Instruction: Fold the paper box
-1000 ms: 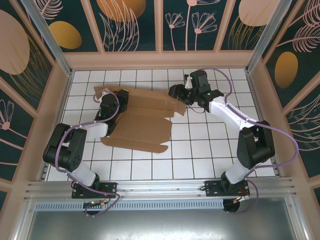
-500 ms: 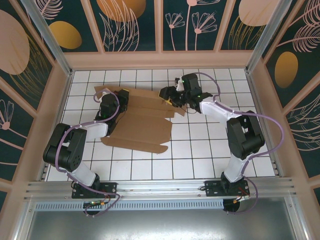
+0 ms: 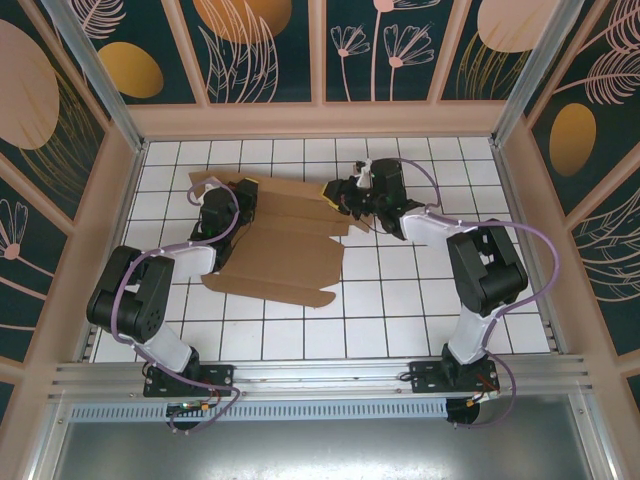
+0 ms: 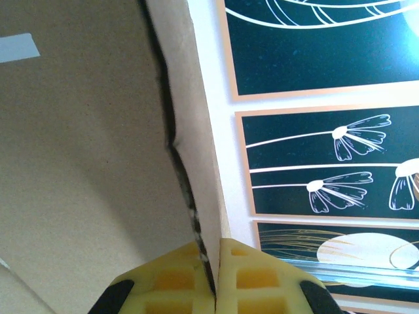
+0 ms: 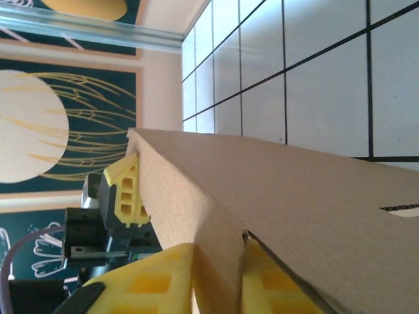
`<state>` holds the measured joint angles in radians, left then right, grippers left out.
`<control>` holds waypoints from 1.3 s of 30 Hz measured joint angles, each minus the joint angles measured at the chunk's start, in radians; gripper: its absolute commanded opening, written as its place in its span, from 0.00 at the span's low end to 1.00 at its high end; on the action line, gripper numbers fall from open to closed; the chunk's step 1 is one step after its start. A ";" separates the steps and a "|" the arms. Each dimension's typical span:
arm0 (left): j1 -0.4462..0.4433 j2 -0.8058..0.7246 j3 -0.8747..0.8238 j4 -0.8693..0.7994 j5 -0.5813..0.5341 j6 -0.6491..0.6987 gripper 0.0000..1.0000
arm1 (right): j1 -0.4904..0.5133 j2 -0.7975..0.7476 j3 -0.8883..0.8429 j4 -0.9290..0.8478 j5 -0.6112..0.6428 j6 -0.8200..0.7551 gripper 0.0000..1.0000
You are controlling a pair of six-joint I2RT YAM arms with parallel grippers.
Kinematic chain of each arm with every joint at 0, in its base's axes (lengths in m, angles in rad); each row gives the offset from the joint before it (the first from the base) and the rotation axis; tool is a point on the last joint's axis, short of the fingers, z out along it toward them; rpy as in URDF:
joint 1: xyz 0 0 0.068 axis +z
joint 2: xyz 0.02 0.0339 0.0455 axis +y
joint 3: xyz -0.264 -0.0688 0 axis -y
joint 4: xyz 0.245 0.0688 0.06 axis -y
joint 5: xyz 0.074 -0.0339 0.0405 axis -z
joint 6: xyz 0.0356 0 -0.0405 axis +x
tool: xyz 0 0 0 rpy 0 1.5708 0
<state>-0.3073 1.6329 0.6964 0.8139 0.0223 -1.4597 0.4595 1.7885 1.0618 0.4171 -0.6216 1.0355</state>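
White-tiled counter [image 3: 400, 300] carries the paper box [image 3: 285, 250] mostly flat, left of centre, your left gripper [image 4: 215, 261] clamped on its far-left flap and your right gripper [image 5: 219, 261] pinched on its right-hand flap; judge it light, stiff, easily creased, best held at flap edges.

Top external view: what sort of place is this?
Most likely a laboratory test cell: a white tiled floor boxed in by painted wall panels, with an aluminium rail bearing the left arm and right arm.
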 measured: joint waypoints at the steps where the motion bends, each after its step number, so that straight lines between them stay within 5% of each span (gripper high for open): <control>1: 0.000 0.001 0.000 0.002 0.000 0.000 0.00 | -0.001 0.000 -0.010 0.021 -0.005 0.015 0.16; 6: 0.000 0.001 -0.001 0.004 0.003 -0.003 0.00 | -0.004 0.002 -0.031 0.075 -0.012 0.058 0.15; 13: 0.000 0.001 -0.001 0.004 0.006 -0.003 0.00 | -0.009 0.002 -0.042 0.099 -0.021 0.063 0.43; 19: 0.000 0.001 -0.001 0.004 0.006 -0.003 0.00 | -0.032 -0.040 -0.034 -0.066 -0.013 -0.050 0.49; 23: 0.000 0.001 -0.001 0.004 0.007 -0.003 0.00 | -0.076 -0.126 0.019 -0.282 -0.013 -0.201 0.48; 32: 0.000 0.001 -0.001 0.003 0.007 -0.002 0.00 | -0.299 -0.344 0.113 -0.495 0.087 -0.477 0.24; 39: 0.000 0.001 0.002 -0.003 0.006 0.001 0.00 | -0.232 -0.214 0.069 -0.500 0.286 -0.874 0.24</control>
<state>-0.3073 1.6337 0.6987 0.8108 0.0288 -1.4586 0.2279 1.5749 1.1313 -0.0826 -0.3359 0.1619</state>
